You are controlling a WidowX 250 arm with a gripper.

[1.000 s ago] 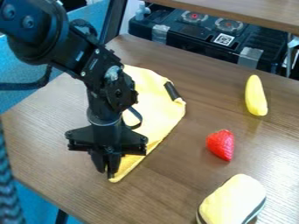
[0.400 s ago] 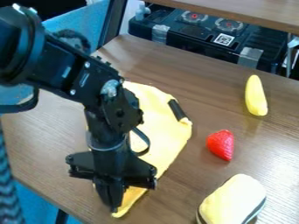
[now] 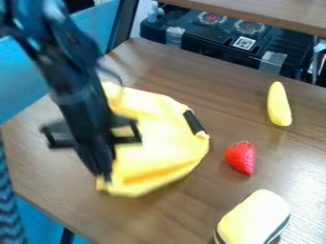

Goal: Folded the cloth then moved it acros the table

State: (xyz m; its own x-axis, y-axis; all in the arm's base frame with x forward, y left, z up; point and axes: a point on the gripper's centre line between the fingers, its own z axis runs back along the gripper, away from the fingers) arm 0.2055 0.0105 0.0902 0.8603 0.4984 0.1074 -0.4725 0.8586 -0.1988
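The cloth (image 3: 162, 143) lay on the surface (image 3: 185, 212), partly hidden behind the blurred black arm (image 3: 73, 90), whose smeared jaws pinched its near-left corner. Compared with the earlier frame, that corner had moved away from the camera, and the soft yellow fabric bulged wider and rounder, a black strip along its right edge.

We count on worktop (image 3: 191, 205): yellow cloth (image 3: 159, 138), quantity one, toward left corner; banana-shaped item (image 3: 279, 104), quantity one, nearest far edge; strawberry (image 3: 240, 157), quantity one, farther in from same edge; rounded yellow item with dark band (image 3: 253, 219), quantity one, farthest from far edge. Above worktop, we count gripper (image 3: 105, 176), quantity one. Beyond far edge, we count black case (image 3: 185, 33), quantity one; round fittings with red centers (image 3: 212, 18), quantity two.
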